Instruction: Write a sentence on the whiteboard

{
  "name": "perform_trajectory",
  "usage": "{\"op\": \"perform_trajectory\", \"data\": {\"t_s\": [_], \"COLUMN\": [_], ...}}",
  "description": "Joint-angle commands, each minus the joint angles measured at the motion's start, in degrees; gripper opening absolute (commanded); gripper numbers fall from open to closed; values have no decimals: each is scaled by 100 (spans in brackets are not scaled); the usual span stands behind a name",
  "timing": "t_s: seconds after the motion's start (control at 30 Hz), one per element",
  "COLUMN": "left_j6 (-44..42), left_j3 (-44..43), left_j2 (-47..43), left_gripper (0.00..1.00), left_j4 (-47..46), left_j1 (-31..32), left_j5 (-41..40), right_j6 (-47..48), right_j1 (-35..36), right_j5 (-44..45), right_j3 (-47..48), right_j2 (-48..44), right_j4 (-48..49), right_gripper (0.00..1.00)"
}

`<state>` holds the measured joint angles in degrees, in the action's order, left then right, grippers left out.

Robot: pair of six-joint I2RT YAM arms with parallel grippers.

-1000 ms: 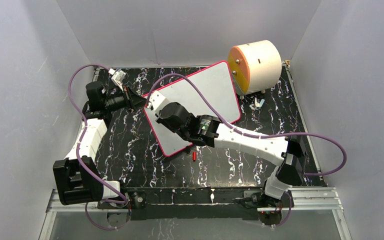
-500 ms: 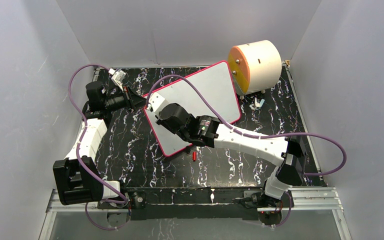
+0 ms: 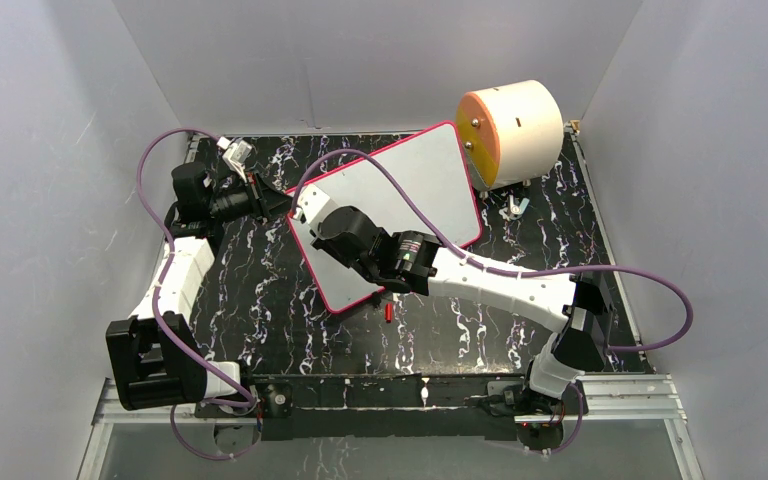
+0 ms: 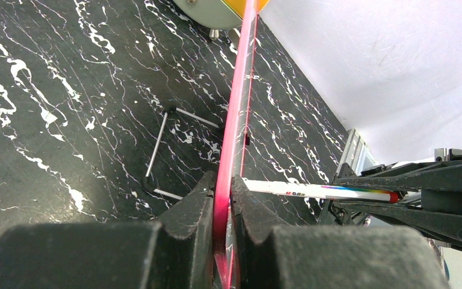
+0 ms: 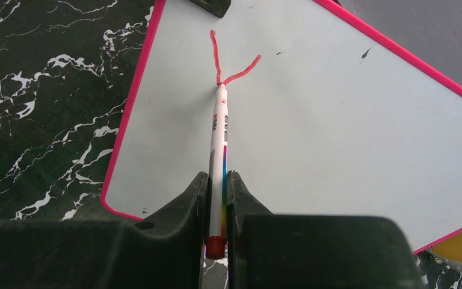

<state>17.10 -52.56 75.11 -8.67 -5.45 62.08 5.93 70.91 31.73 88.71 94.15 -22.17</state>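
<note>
1. Holding the board: the left gripper (image 4: 224, 183) is closed tight on the left edge of the whiteboard (image 3: 430, 180). One finger sits on each face, pinching the pink-red frame.
2. Location: the board stands tilted across the middle of the tabletop (image 3: 260, 300), toward its far edge. The board's far right corner lies just beside the cream cylinder (image 3: 520, 125) in the tabletop's far right corner.
3. Writing tool: the right gripper (image 5: 218, 180) is clamped on the marker (image 5: 219, 138) near its tail end. The tip touches the board face at the foot of a red "V", the only part of the sentence (image 5: 216, 57) visible.
4. Board handling: it looks thin, stiff and light, with a glossy, slippery face. Take it by the frame, never the face. A pinch on one edge will probably let it pivot under pen pressure.
5. Marker handling: the slim, smooth barrel is likely to slide between the pads if pressed hard. Apply a light tip load.
</note>
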Motion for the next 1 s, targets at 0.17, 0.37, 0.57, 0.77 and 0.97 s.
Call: {"op": "perform_trajectory", "data": {"t_s": [0.17, 0.37, 0.57, 0.77, 0.97], "left_j6": [-172, -172, -172, -172, -172], "left_j3": [-79, -76, -73, -79, -78], "left_j2": [-5, -5, -14, -5, 7], "left_gripper": [0, 0, 0, 0, 0], "left_j4": [295, 295, 295, 295, 295], "left_j1": [53, 53, 55, 53, 53], "left_j5": [-258, -258, -265, -267, -278], "right_j6": [-133, -210, -341, -462, -549], "right_j1": [26, 25, 25, 34, 53], "right_j5": [86, 87, 82, 13, -55], "right_j3": [323, 399, 413, 395, 369], "right_j2": [130, 189, 202, 208, 198], "right_j4": [72, -184, -433, -647, -795], "right_gripper": [0, 0, 0, 0, 0]}}
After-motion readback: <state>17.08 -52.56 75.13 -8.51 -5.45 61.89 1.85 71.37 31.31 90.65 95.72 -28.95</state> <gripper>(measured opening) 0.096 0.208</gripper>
